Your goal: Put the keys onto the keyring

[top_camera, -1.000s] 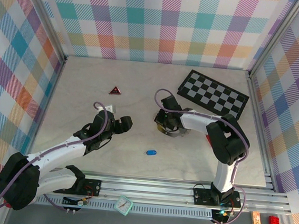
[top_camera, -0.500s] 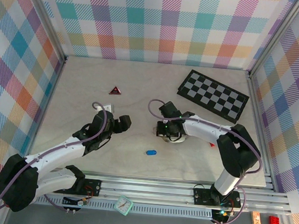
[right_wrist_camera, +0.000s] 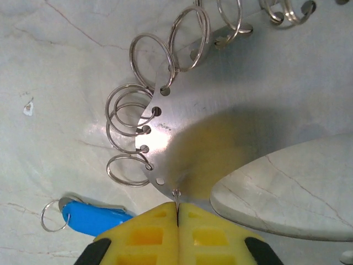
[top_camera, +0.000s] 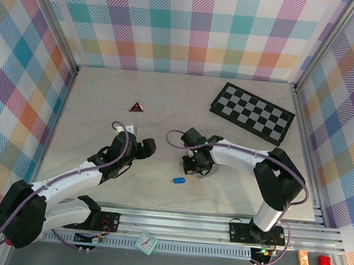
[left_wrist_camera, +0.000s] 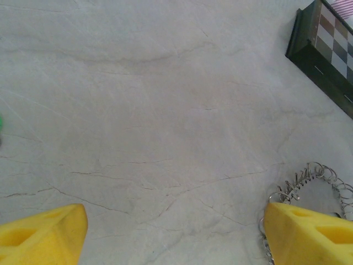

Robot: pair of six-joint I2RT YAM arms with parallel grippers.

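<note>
The keyring [right_wrist_camera: 182, 127] is a shiny flat metal hoop with small holes along its rim. The keys [right_wrist_camera: 129, 118] hang from those holes as a fringe and look like small silvery wire rings. My right gripper [right_wrist_camera: 177, 207] is shut on a thin wire at the hoop's near edge; it sits mid-table [top_camera: 192, 165] in the top view. My left gripper [left_wrist_camera: 174, 221] is open over bare table, with the keyring's fringe [left_wrist_camera: 309, 179] beside its right finger. From above, the left gripper [top_camera: 145, 147] lies just left of the right one.
A small blue tag [top_camera: 179, 180] with its own little ring [right_wrist_camera: 91, 215] lies just near of the keyring. The chequered board [top_camera: 252, 111] sits at the back right and a red-and-black triangle [top_camera: 136, 106] at the back left. Plaid walls close three sides.
My right gripper has pulled the keyring leftward and nearer, toward the blue tag. The left arm has barely moved.
</note>
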